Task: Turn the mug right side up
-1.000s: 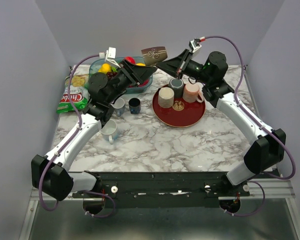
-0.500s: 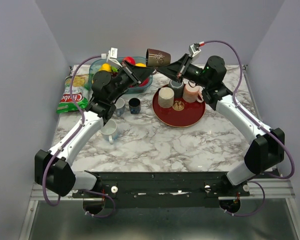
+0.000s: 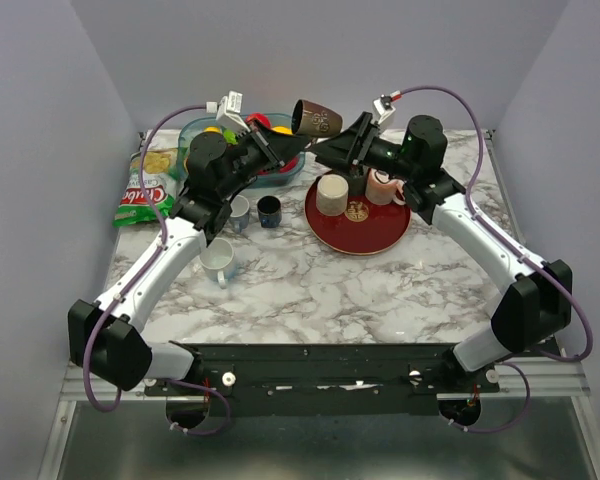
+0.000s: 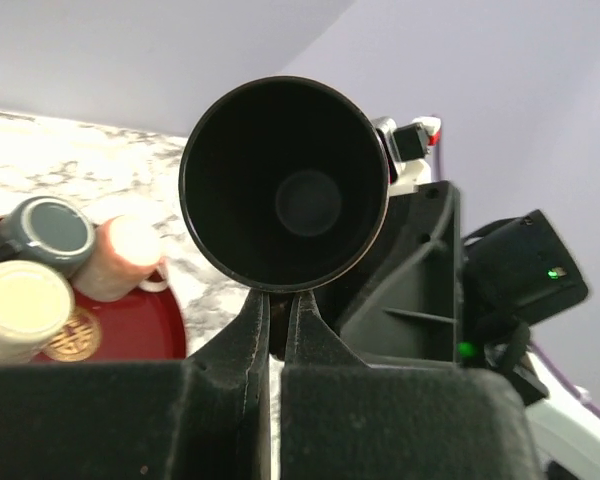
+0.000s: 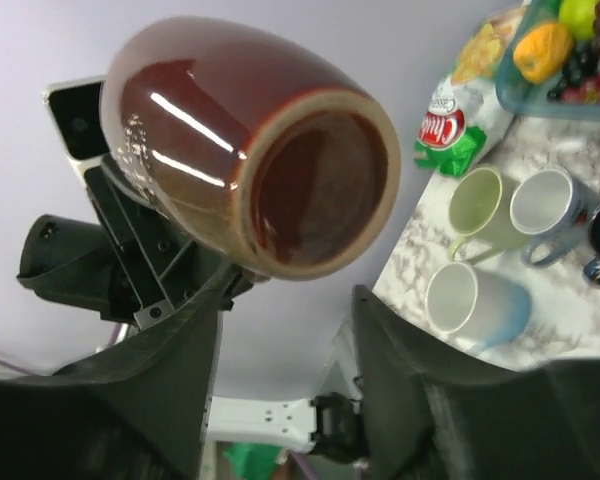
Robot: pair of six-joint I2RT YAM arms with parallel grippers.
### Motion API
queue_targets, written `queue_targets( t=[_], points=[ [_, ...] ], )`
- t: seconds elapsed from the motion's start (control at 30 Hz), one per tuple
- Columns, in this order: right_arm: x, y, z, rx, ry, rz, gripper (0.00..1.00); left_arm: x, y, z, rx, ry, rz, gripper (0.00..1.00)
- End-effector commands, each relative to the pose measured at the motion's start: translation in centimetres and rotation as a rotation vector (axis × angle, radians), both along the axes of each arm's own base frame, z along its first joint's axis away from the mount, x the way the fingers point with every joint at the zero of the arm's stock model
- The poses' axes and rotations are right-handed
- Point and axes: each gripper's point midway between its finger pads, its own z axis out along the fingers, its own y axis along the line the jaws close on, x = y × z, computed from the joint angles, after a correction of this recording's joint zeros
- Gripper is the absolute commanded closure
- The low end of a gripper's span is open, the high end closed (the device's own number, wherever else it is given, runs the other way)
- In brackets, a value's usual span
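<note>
The brown glazed mug (image 3: 316,118) hangs in the air above the back of the table, lying on its side. Its dark mouth (image 4: 283,195) faces my left wrist camera, and its base (image 5: 315,190) faces the right one. My left gripper (image 3: 297,139) is shut on the mug from below, its fingers (image 4: 252,325) pinched together at the lower rim; what exactly they pinch is hidden. My right gripper (image 3: 327,147) is open just under the mug's base, with its fingers (image 5: 185,350) apart and off the mug.
A red tray (image 3: 365,245) holds a cream cup (image 3: 331,194), a grey cup (image 3: 353,180) and a pink mug (image 3: 385,186). Four mugs (image 3: 218,262) stand left of it. A blue fruit container (image 3: 193,131) and a chips bag (image 3: 148,190) sit at the back left.
My left gripper shut on the mug, and my right gripper then opened and let it go. The mug shifted slightly right and tilted.
</note>
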Motion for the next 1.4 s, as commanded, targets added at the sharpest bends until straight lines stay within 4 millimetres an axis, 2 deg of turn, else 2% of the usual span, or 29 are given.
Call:
queue_targets(
  t=[0.0,0.03,0.07,0.13,0.17,0.2,0.23,0.27,0.3,0.37,0.4,0.43,0.53,0.6,0.63,0.7,0.77,1.03,1.17,1.37],
  points=[
    [-0.1,-1.7,-1.0,-0.148,-0.066,-0.104,0.26,0.4,1.9,-0.4,0.189,-0.027,0.112,1.00],
    [0.0,-2.3,-2.3,-0.205,-0.027,-0.129,0.21,0.4,2.3,-0.9,0.224,-0.021,0.127,1.00],
    [0.3,-2.8,-3.0,-0.261,-0.059,-0.154,0.19,0.2,2.7,-2.3,0.279,0.014,0.133,1.00],
    [1.2,-4.8,-4.3,-0.364,-0.032,-0.257,0.11,0.2,4.0,-3.1,0.383,-0.005,0.174,1.00],
    [1.5,-5.5,-4.9,-0.417,-0.057,-0.286,0.08,-0.1,4.6,-4.5,0.438,0.029,0.182,1.00],
    [2.4,-6.8,-5.4,-0.464,-0.052,-0.361,0.04,-0.5,5.2,-4.6,0.469,0.025,0.195,1.00],
    [2.3,-7.6,-6.2,-0.510,-0.033,-0.388,0.00,-0.6,5.9,-5.7,0.523,0.031,0.214,1.00],
    [2.6,-8.3,-6.6,-0.550,-0.050,-0.411,0.00,-1.0,6.5,-6.9,0.562,0.062,0.218,1.00],
    [3.1,-9.3,-7.0,-0.588,-0.044,-0.464,0.00,-1.5,6.9,-7.3,0.582,0.065,0.223,1.00],
    [3.3,-10.2,-8.1,-0.652,-0.023,-0.490,0.00,-2.3,8.0,-10.2,0.650,0.129,0.240,1.00],
    [3.7,-10.8,-8.6,-0.677,-0.009,-0.515,0.00,-3.0,8.3,-10.8,0.662,0.143,0.234,1.00],
    [3.6,-11.2,-9.2,-0.703,0.014,-0.517,0.02,-3.3,9.2,-13.0,0.703,0.192,0.258,1.00],
    [3.6,-11.5,-10.6,-0.748,0.064,-0.508,0.03,-5.4,11.1,-17.7,0.792,0.295,0.282,1.00],
    [3.6,-11.5,-11.6,-0.761,0.088,-0.500,0.03,-6.4,11.8,-19.1,0.814,0.318,0.296,1.00],
    [3.5,-11.6,-12.0,-0.767,0.099,-0.495,0.03,-7.0,12.1,-20.6,0.834,0.345,0.293,1.00],
    [3.4,-11.5,-12.6,-0.771,0.115,-0.488,0.03,-7.7,12.3,-21.6,0.858,0.361,0.307,1.00],
    [3.3,-11.4,-13.0,-0.777,0.126,-0.480,0.03,-8.3,12.7,-23.4,0.891,0.395,0.317,1.00],
    [3.3,-11.4,-14.8,-0.810,0.168,-0.463,0.03,-8.1,14.2,-28.9,0.976,0.496,0.448,1.00],
    [3.0,-11.5,-15.8,-0.822,0.189,-0.454,0.03,-6.9,14.0,-29.9,1.011,0.461,0.487,1.00],
    [2.8,-11.9,-16.7,-0.841,0.206,-0.463,0.01,-6.6,14.2,-32.2,1.091,0.477,0.493,1.00]
  ],
)
